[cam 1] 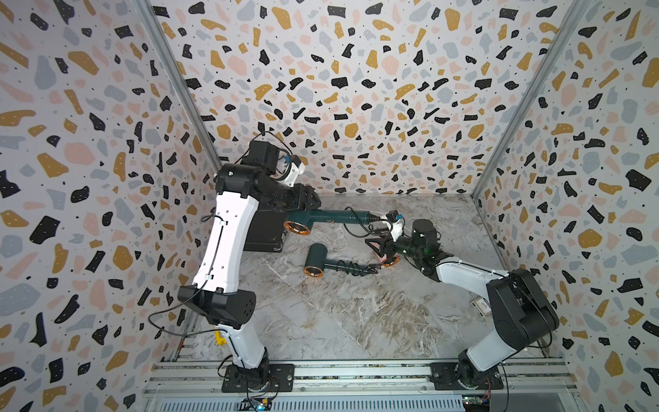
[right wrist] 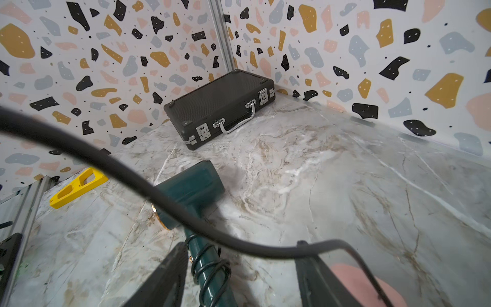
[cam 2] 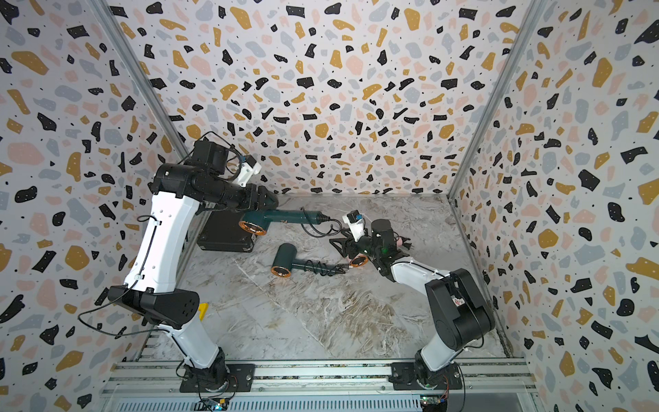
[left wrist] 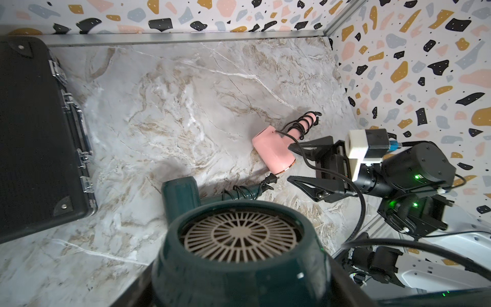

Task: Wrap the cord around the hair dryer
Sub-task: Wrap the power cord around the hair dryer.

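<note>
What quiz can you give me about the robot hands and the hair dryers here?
1. True or false: the left hand holds a green hair dryer.
2. Pick one: whose cord is loose, not wrapped? A the held dryer, B the green dryer on the table, C the pink dryer.
3. Fill in: the right hand is ____ (open or shut).

Key: 1 true; 2 A; 3 open.
</note>
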